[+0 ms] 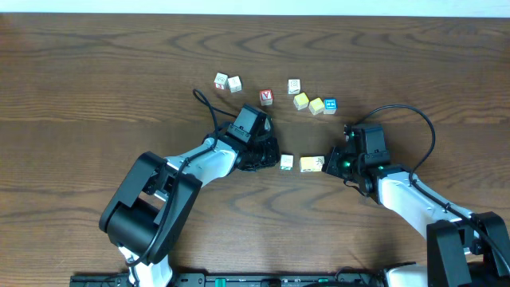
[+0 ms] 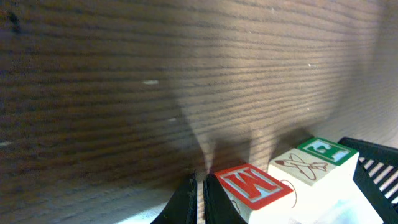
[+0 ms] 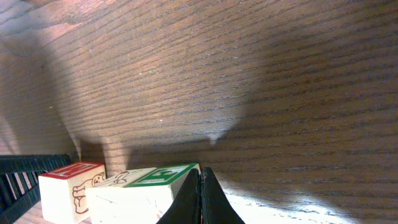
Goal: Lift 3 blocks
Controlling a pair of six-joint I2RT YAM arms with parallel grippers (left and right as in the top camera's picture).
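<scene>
Squeeze-and-raise step (so judged): close the gaps first, press both tips inward evenly at mid-height of the cubes, raise at one rate against buckling; left gripper (image 2: 199,198) and right gripper (image 3: 201,198) both pinched closed, gripping nothing; lower centre of overhead view, white block with green mark (image 1: 287,162) just beside left tips; cream-yellow blocks (image 1: 311,164) just beside right tips; loose cubes (image 1: 300,101) farther, upper centre.

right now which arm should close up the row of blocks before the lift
Left, probably: the left gripper, shut, sits beside the white block, which stands slightly apart from the yellow block; the right gripper looks set against the far end.
</scene>
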